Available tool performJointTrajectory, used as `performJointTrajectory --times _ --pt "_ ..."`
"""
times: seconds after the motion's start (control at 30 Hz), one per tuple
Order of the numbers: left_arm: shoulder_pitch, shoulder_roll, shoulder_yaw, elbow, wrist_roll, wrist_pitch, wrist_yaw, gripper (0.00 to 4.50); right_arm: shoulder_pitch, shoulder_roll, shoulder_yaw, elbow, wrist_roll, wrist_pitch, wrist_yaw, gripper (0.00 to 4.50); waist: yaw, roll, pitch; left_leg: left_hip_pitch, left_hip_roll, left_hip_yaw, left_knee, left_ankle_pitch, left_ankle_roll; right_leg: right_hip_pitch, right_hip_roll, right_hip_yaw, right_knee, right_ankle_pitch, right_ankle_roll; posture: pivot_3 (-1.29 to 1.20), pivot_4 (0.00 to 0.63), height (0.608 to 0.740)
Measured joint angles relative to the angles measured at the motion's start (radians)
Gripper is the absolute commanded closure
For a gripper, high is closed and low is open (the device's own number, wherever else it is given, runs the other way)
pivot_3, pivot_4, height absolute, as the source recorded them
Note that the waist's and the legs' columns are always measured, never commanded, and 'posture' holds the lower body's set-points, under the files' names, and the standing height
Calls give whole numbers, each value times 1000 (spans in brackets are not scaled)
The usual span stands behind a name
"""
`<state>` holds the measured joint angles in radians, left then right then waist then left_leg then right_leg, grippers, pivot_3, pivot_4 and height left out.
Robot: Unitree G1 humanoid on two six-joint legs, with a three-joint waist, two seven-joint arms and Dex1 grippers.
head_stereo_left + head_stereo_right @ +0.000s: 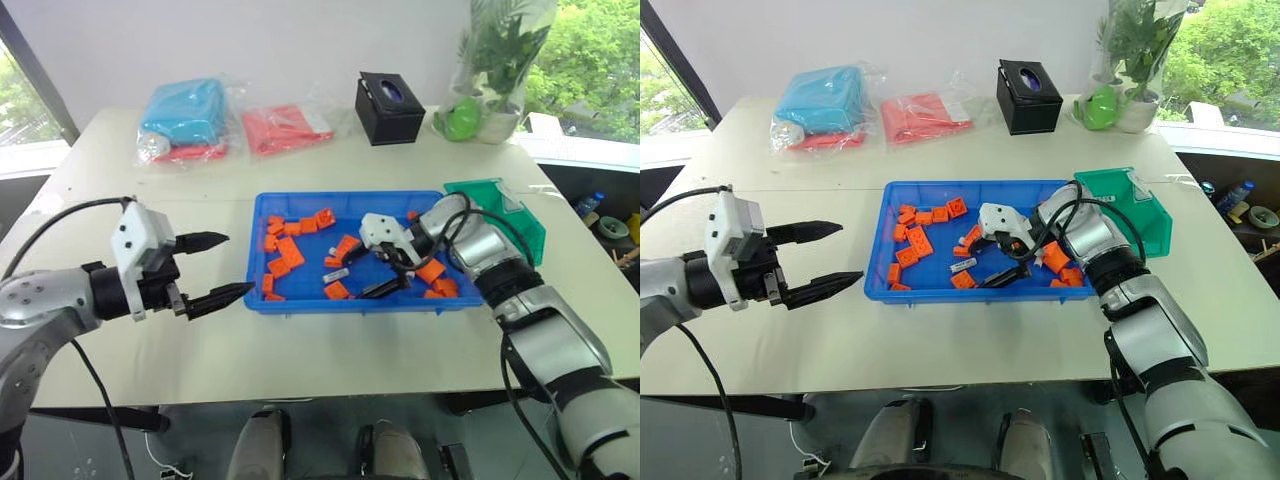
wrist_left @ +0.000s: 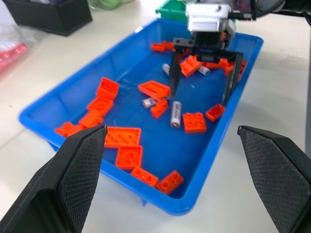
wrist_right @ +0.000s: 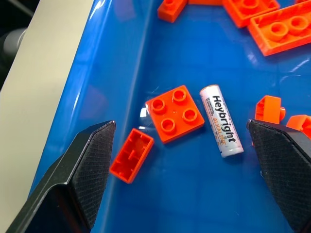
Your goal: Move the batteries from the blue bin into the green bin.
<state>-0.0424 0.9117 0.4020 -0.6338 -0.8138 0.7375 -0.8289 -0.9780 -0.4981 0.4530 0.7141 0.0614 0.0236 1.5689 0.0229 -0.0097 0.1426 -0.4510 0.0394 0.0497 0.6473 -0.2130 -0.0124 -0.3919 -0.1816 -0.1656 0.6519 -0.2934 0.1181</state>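
Right hand (image 1: 385,272) spread wide, empty, down inside blue bin (image 1: 300,203), straddling Heybright battery (image 3: 221,120) among orange bricks (image 1: 285,257). Left hand (image 1: 218,267) wide, empty, over desk (image 1: 330,340). Green bin (image 1: 500,207) just beside blue bin.

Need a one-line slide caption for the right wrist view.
Open right gripper poised over a battery lying beside an orange brick in the blue bin.

Pale table (image 1: 330,340): blue bin (image 1: 300,301), green bin (image 1: 520,222), black box (image 1: 389,108), bagged packages (image 1: 185,120), potted plant (image 1: 495,60).
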Motion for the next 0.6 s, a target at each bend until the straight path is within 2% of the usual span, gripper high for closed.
performJointTrajectory --times 0.4,0.6 --pt "36 -1 21 -37 -28 1 57 0 -93 134 -9 305 -116 -151 -28 52 -17 0 0 0 11 1 0 2 -4 -3 13 2 0 2 -4 0 150 651" --pt "26 -1 21 -37 -39 1 74 0 -140 162 -34 410 -146 -199 -51 52 -18 0 0 0 12 2 0 2 -5 -4 13 3 1 5 -8 0 150 651"
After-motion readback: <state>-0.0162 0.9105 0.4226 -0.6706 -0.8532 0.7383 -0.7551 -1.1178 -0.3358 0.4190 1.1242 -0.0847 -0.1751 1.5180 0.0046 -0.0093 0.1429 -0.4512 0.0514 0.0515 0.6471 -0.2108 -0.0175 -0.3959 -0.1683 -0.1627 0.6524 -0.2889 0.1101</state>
